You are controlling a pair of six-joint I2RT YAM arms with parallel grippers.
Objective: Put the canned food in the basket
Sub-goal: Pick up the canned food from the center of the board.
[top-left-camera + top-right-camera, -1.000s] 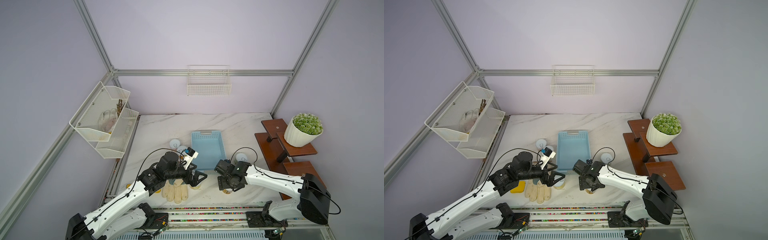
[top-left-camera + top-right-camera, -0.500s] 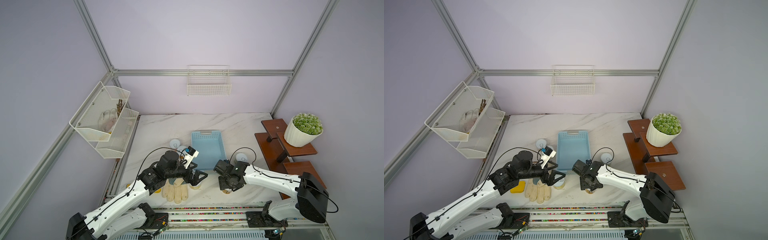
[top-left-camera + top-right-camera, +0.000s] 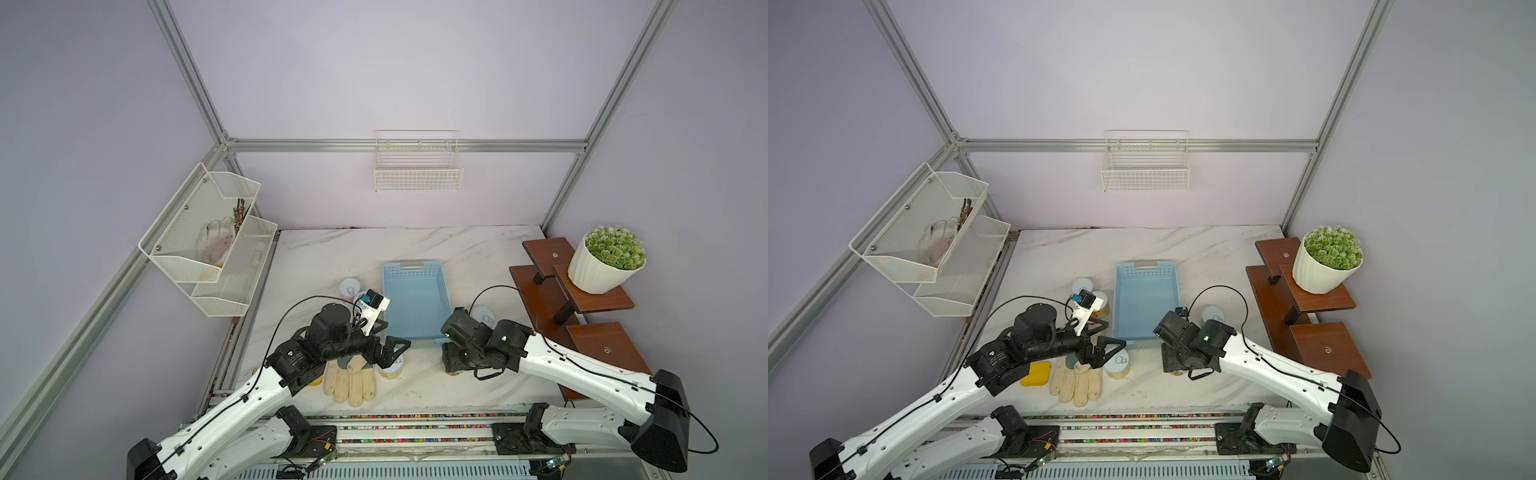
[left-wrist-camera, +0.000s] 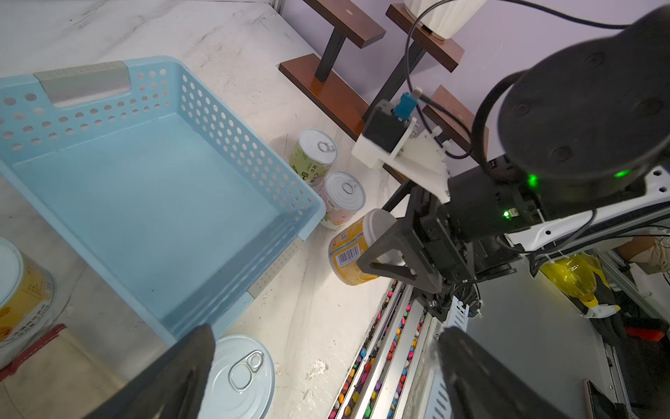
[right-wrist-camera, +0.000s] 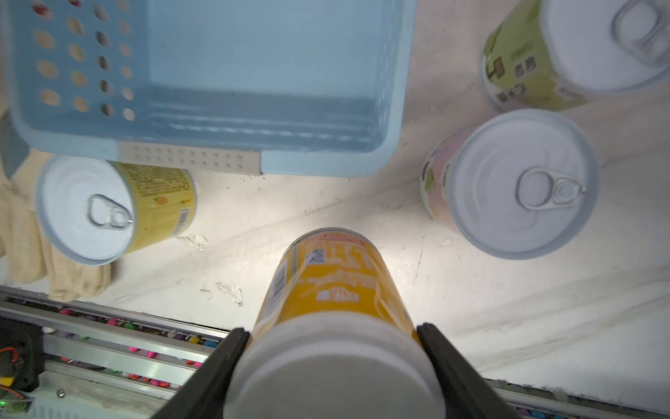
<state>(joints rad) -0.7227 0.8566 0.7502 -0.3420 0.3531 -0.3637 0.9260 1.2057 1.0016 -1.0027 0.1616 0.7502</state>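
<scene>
The light blue basket [image 3: 415, 266] [image 3: 1146, 266] [image 4: 235, 145] [image 5: 308, 167] stands mid-table with nothing in it. My right gripper [image 3: 455, 361] [image 3: 1177, 361] [image 5: 333, 332] is shut on an orange-yellow can with a white lid [image 4: 350, 254] [image 5: 333, 290], near the basket's front right corner. My left gripper [image 3: 392, 351] [image 3: 1106, 351] [image 4: 326, 344] hangs open over a yellow can [image 3: 392, 370] [image 3: 1119, 363] [image 4: 239, 373] [image 5: 108, 210] by the front left corner. A pink can [image 4: 342, 199] [image 5: 515, 185] and a green can [image 3: 484, 313] [image 4: 315, 152] [image 5: 580, 47] stand right of the basket. Further cans [image 3: 349, 286] [image 3: 1082, 286] stand to its left.
A beige glove [image 3: 353, 382] and a yellow sponge [image 3: 1036, 374] lie under the left arm. A wooden stepped shelf [image 3: 552, 291] with a potted plant [image 3: 602, 266] fills the right side. A white mesh rack [image 3: 208, 245] hangs at the left, a wire basket [image 3: 417, 174] on the back wall.
My right gripper has shut on the orange-yellow can. It has lifted the can a little; my left arm has hardly shifted.
</scene>
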